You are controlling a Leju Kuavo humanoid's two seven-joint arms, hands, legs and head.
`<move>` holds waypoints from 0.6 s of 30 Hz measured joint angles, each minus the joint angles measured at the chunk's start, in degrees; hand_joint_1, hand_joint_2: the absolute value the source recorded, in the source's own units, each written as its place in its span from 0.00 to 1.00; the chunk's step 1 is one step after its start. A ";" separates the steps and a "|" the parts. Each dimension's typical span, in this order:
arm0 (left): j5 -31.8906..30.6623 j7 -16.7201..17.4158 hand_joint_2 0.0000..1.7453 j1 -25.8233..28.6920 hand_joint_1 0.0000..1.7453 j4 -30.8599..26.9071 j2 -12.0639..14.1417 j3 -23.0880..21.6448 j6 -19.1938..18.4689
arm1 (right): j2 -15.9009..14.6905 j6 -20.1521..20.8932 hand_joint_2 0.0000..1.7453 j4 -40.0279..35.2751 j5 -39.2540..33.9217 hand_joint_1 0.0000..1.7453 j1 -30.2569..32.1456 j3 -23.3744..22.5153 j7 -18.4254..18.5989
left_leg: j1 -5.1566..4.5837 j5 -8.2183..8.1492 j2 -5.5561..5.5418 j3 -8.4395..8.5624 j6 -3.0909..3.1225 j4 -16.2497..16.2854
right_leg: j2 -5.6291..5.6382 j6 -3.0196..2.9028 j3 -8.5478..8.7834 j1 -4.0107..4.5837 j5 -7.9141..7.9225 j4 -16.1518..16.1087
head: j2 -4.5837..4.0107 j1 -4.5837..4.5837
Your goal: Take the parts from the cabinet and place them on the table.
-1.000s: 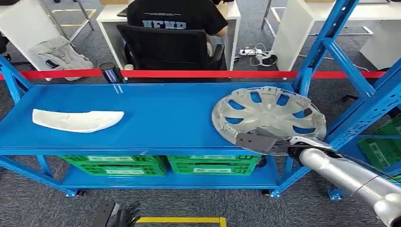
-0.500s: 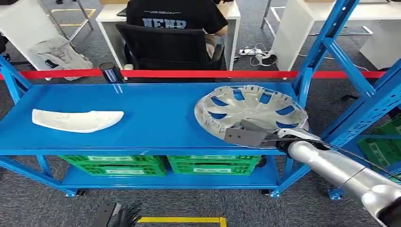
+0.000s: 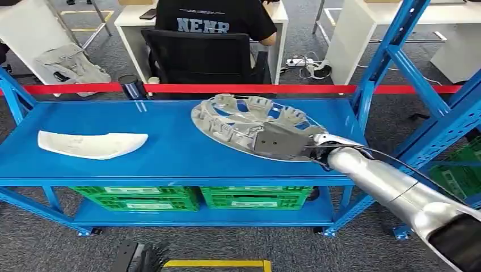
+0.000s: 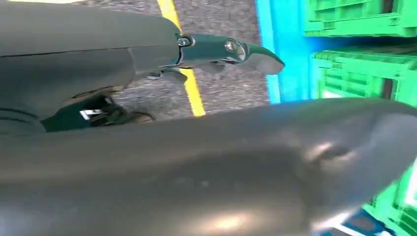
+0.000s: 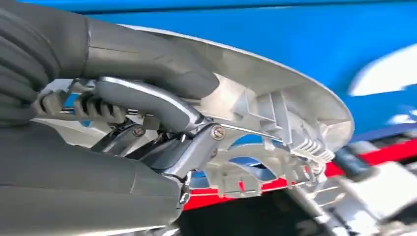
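Right hand (image 3: 281,141) is gripping the silver plastic wheel cover (image 3: 249,122) by its near edge, right of centre in the head view. The cover is tilting, ribbed inner side facing up, over the blue metal shelf top (image 3: 170,153); I cannot tell whether its far edge is touching the shelf. In the right wrist view the thick grey thumb (image 5: 147,51) is pressing on the cover's rim (image 5: 275,88) while the darker fingers (image 5: 147,101) are hooking under it, so the hand is clamping the cover, not spread.

White curved plastic panel (image 3: 91,144) is lying flat on the shelf top at the left of the head view, well apart from the cover.

Left hand (image 4: 231,49) is hanging low, showing in the left wrist view above grey carpet and a yellow floor line (image 4: 189,88); fingers are looking loosely curled with nothing in them, but how wide they are I cannot tell.

Green plastic crates (image 3: 193,198) are sitting on the lower shelf, bottom centre of the head view. A red barrier tape (image 3: 255,89) is running across behind the shelf. A person in a black shirt (image 3: 215,17) is sitting in a black chair (image 3: 198,56) at a white desk, top centre. Blue rack uprights (image 3: 391,51) are standing at the right.
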 joint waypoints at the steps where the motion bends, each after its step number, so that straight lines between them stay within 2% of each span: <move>1: 0.00 -0.44 0.00 0.00 0.00 -0.02 0.00 0.00 0.00 | 0.33 0.44 1.00 -0.96 -1.57 1.00 0.09 -0.15 -0.20 | 0.00 0.00 0.00 -0.01 0.00 0.00 | 0.00 0.00 -0.02 0.00 0.00 0.00 | 0.00 0.00; 8: -0.31 -1.94 0.00 0.02 0.00 -0.04 0.00 -0.02 -0.04 | 1.92 1.94 1.00 -7.59 -5.94 1.00 0.98 -0.96 -0.79 | 0.00 0.00 -0.06 -0.04 0.00 0.00 | -0.03 0.00 -0.02 0.00 -0.01 -0.01 | -0.02 0.00; 18: -1.29 -3.54 0.00 -0.11 0.00 -0.20 0.11 -0.44 -0.39 | 1.94 5.90 1.00 -17.65 -12.97 1.00 1.90 -1.20 -0.74 | 0.00 0.00 -0.02 -0.03 0.00 0.01 | -0.01 0.00 -0.03 -0.01 0.00 -0.02 | -0.02 0.00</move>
